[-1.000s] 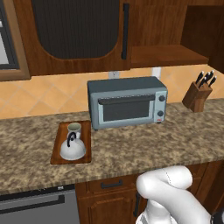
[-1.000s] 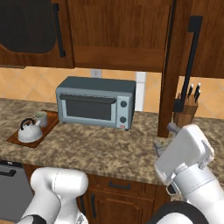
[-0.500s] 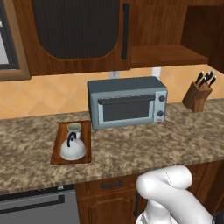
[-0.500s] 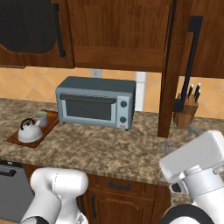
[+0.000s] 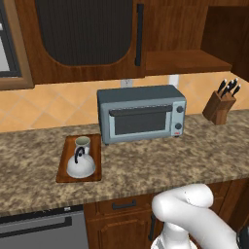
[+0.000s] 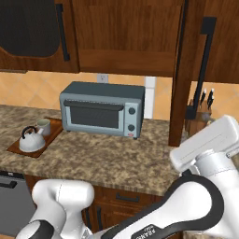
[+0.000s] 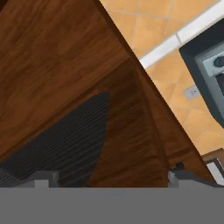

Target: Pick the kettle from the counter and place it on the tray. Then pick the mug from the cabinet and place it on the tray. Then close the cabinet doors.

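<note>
A granite counter (image 5: 146, 165) is seen with a tray (image 5: 62, 165) lying at about 9 o'clock from a toaster oven (image 5: 141, 114). On the tray the kettle (image 5: 80, 164) is set at the near end, and the mug (image 5: 82, 144) is placed just behind it at 12 o'clock, close enough that touching cannot be ruled out. A knife block (image 5: 220, 104) is found at 3 o'clock from the oven. Above, the left cabinet door (image 5: 85, 36) is shut, while the right door (image 6: 198, 70) is swung open, its edge turned toward the room, and the cabinet shelf (image 5: 187, 61) is exposed. In the hand view the gripper (image 7: 109, 178) is pointed at the wood and dark mesh of a door (image 7: 65, 87) close ahead; only the fingertips (image 7: 43, 178) are shown, set wide apart.
</note>
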You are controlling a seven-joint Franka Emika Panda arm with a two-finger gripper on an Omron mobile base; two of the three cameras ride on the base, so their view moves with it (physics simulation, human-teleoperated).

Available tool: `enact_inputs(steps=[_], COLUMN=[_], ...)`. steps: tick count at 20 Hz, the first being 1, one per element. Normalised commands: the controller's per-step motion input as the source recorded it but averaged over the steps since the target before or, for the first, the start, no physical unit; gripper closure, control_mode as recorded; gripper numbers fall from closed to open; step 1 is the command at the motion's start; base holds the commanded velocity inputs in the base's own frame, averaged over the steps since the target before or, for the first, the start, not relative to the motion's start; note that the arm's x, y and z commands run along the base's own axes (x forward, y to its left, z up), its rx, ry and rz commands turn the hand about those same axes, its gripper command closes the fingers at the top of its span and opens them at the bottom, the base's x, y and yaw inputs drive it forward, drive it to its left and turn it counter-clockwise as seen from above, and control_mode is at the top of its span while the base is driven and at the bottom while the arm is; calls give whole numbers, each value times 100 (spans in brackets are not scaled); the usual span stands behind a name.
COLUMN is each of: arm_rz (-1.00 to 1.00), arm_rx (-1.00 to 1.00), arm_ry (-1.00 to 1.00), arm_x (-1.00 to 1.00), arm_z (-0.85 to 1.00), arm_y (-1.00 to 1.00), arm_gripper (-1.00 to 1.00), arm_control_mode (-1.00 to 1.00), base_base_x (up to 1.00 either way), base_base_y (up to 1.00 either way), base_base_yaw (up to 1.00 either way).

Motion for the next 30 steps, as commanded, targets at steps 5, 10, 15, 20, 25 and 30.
enact_inputs(steps=[5,10,15,20,25,30], arm_rz=[3,1,-1,-6,-10,-11], arm_rx=[0,-4,-6,-6,-3,-2], arm_ry=[11,3,8,16,17,18], arm_x=[19,6,7,21,18,17], arm_z=[35,46,51,55,56,55], arm_y=[2,25,48,68,59,56], arm_gripper=[-100,-100,-100,-100,-100,-100], arm_control_mode=[-100,-100,-100,-100,-100,-100], base_base_x=[0,0,0,0,0,0], base_base_y=[0,0,0,0,0,0], base_base_yaw=[0,0,0,0,0,0])
